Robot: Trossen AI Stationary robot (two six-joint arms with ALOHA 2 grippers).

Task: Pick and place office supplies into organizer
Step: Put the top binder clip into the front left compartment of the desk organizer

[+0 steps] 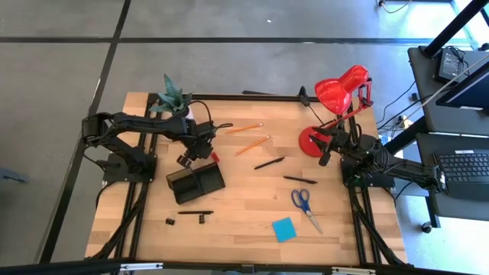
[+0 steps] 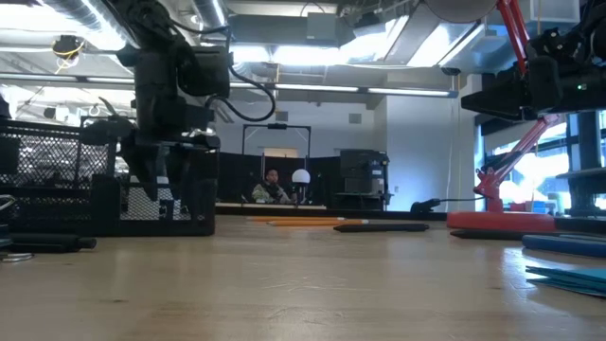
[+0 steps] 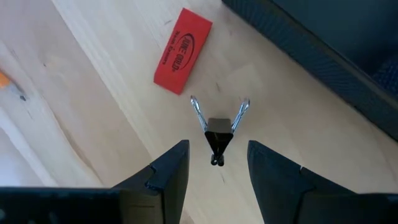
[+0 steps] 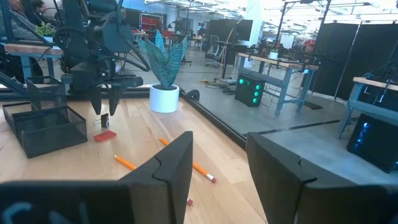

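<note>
Left wrist view showed the left gripper (image 3: 213, 171) parted, empty, with a small black binder clip (image 3: 217, 134) just ahead between its fingertips (red eraser (image 3: 183, 51) nearby), on the table (image 3: 93, 112) beside the organizer (image 1: 195, 182).

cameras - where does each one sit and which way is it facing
high view: overhead, straight down on the table; both arms show.
low view: tabletop height, level across toward the room; left gripper hangs by the organizer.
left wrist view: down past its own open fingers at a binder clip and red eraser.
right wrist view: across the table, own fingers in front.
Shared: the right wrist view also shows the eraser.
</note>
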